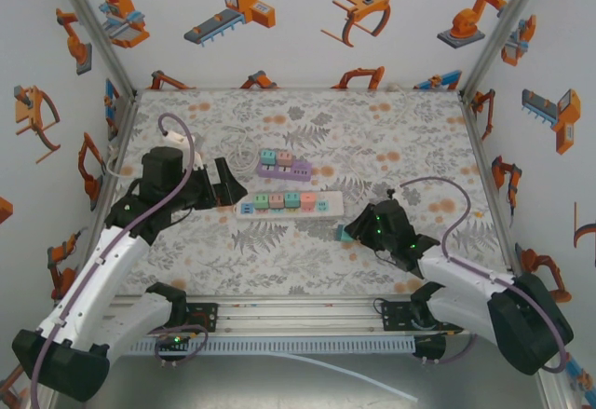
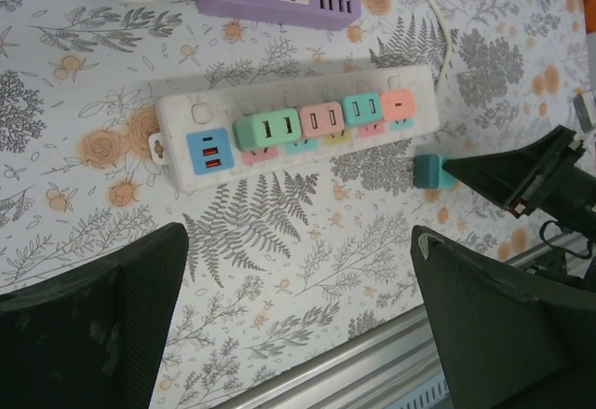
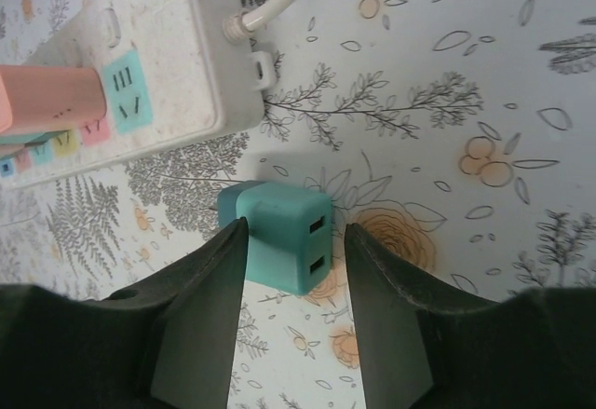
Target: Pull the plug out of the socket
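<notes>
A teal plug [image 3: 279, 237] lies loose on the table just in front of the right end of the white socket strip [image 3: 140, 74], out of its socket. My right gripper [image 3: 296, 230] straddles it with its jaws open; a gap shows between the plug and the right finger. From above, the plug [image 1: 346, 234] sits at the right gripper [image 1: 358, 227]. The strip [image 1: 289, 204] still carries several coloured plugs [image 2: 321, 118]. My left gripper [image 2: 298, 241] hovers wide open near the strip's left end [image 2: 177, 148], holding nothing.
A purple power strip [image 1: 284, 165] with plugs lies behind the white one. A coiled white cable [image 1: 244, 148] rests beside it. The metal rail [image 1: 298, 311] marks the table's near edge. Patterned walls enclose the sides.
</notes>
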### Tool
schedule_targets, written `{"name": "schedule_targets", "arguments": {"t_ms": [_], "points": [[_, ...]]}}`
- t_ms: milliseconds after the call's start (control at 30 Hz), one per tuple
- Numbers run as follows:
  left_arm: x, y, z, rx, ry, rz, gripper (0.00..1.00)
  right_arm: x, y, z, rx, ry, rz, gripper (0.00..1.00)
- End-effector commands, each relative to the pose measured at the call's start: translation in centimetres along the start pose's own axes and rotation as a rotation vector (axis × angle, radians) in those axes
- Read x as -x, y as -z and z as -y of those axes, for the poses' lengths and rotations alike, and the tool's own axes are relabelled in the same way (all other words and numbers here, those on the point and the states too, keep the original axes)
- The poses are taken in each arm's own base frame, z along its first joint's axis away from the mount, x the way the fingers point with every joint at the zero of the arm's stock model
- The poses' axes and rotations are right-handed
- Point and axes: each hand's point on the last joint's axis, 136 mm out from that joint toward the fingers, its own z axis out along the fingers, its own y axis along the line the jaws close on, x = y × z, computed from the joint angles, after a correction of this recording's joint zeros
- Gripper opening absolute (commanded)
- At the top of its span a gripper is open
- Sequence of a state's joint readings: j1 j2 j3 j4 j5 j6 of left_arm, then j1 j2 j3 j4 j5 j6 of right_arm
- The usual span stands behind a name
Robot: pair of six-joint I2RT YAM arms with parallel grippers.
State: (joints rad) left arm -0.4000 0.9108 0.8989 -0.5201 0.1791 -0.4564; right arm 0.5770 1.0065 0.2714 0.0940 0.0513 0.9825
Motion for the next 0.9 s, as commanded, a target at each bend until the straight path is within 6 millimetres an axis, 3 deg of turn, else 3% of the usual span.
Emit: {"name": "schedule_targets", "arguments": {"t_ms": [0,133,267,333,433,533,667,767,867], "points": [[-0.6,-0.9,-1.8,0.086,0.058,-0.006,0.97,2.1,1.4,-1.0,-0.024,0.073,0.067,0.46],[-1.0,-2.7,-4.0,0.193,0.141,-0.042,0.97,5.1,3.8,-4.9,0.087,0.207,0.166,0.46],[-1.1,-4.5,-5.4,0.266,0.203,-0.055,0.99,7.9,6.3,-8.8,0.164,0.459,0.281,0.47],[-1.1,-5.1,-6.2,0.302,0.225,-0.051,0.93,8.4,7.3,-11.1,0.225,0.628,0.313,0.46],[-1.0,-6.0,-6.6,0.313,0.235,-0.059,0.86,6.6,7.9,-14.4,0.388,0.87,0.282,0.44],[-0.9,-6.7,-6.7,0.316,0.228,-0.094,0.83,4.6,7.9,-16.1,0.498,1.103,0.26,0.43],[-1.3,-7.8,-7.2,0.336,0.22,-0.144,0.8,2.1,7.2,-16.8,0.592,1.381,0.201,0.45],[-1.9,-8.7,-7.9,0.363,0.216,-0.176,0.78,-1.0,6.2,-16.6,0.707,1.568,0.064,0.46],[-2.6,-9.6,-8.6,0.386,0.207,-0.215,0.75,-1.5,4.2,-16.9,0.706,1.634,0.003,0.46]]}}
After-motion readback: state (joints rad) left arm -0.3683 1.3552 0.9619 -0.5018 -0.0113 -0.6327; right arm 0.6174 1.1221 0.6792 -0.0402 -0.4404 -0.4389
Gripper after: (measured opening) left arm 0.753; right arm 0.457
